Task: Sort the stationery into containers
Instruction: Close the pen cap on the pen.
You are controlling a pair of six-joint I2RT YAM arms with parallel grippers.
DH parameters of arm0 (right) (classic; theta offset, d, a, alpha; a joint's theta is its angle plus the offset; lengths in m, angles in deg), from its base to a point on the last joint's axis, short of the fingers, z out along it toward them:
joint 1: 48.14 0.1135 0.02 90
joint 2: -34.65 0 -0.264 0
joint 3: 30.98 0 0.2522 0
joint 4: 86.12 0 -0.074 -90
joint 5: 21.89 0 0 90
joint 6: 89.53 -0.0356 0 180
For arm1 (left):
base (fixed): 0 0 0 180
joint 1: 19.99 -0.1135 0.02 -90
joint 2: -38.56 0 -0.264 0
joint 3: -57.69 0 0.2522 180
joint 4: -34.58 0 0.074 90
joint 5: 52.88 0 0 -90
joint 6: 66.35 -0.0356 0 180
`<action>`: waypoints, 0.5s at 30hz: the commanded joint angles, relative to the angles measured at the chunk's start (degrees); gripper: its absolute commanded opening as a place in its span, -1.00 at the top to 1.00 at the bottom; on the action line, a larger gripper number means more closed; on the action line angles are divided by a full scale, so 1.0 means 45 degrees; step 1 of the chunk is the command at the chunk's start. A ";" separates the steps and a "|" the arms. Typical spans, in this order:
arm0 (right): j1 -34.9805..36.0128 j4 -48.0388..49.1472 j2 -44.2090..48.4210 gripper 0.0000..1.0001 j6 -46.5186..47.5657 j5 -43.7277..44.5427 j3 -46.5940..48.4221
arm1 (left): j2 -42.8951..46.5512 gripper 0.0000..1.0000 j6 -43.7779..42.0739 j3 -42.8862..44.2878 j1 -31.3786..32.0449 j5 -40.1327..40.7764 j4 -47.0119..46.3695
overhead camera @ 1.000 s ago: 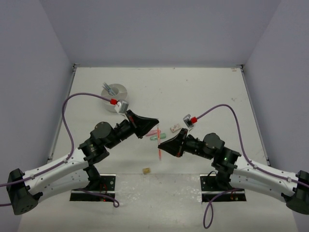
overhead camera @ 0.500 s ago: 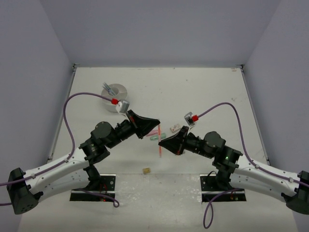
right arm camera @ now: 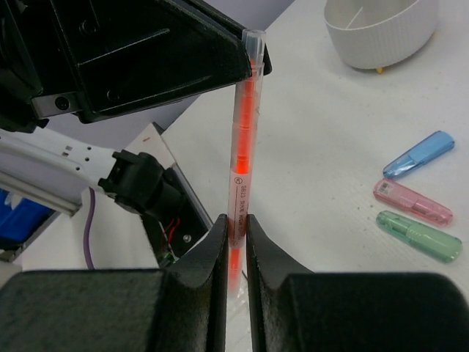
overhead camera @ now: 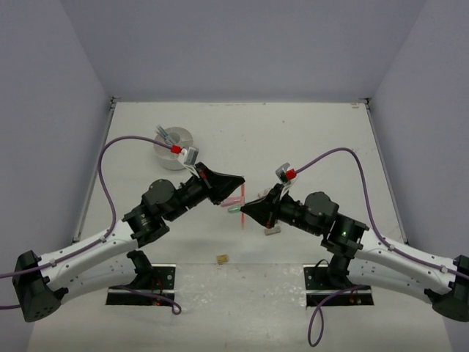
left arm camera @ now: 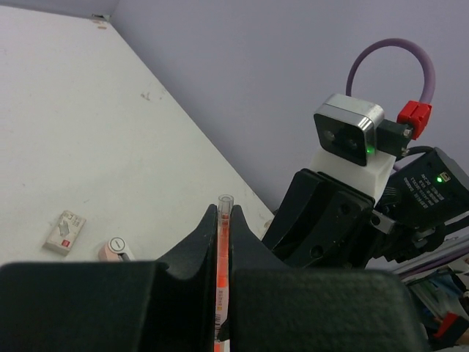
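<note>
Right gripper (right arm camera: pixel 234 220): pinched tight on the lower barrel of the red pen (right arm camera: pixel 242 125). Left gripper (left arm camera: pixel 223 216): clamped on the same pen at its other end, the two noses nearly meeting. Right of the pen in the right wrist view, lying flat and close together: blue clip (right arm camera: pixel 419 154), pink clip (right arm camera: pixel 412 202), green clip (right arm camera: pixel 419 236). Farther from the pen, beyond the clips: white tub (right arm camera: pixel 377 33). Nearer the arm bases than the pen: tan eraser (overhead camera: pixel 221 258).

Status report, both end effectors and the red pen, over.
Left end effector shut on thin translucent red pen. Right end effector shut on same pen, held off table. Round white ribbed tub apart; nothing seen blocking.
</note>
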 commanded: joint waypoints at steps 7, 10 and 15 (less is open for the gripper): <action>0.0074 0.0288 -0.0064 1.00 0.1287 0.1232 0.1836 | 0.0190 0.56 -0.0349 0.0399 0.0026 0.0559 0.1974; 0.0074 0.0531 -0.0374 1.00 0.1190 0.0512 0.1641 | 0.0221 0.26 -0.0589 0.0727 0.0026 0.1058 0.2480; 0.0063 0.0791 -0.0863 1.00 0.0979 -0.0119 0.1590 | -0.0017 0.34 -0.0891 0.1414 0.0026 0.1015 0.2630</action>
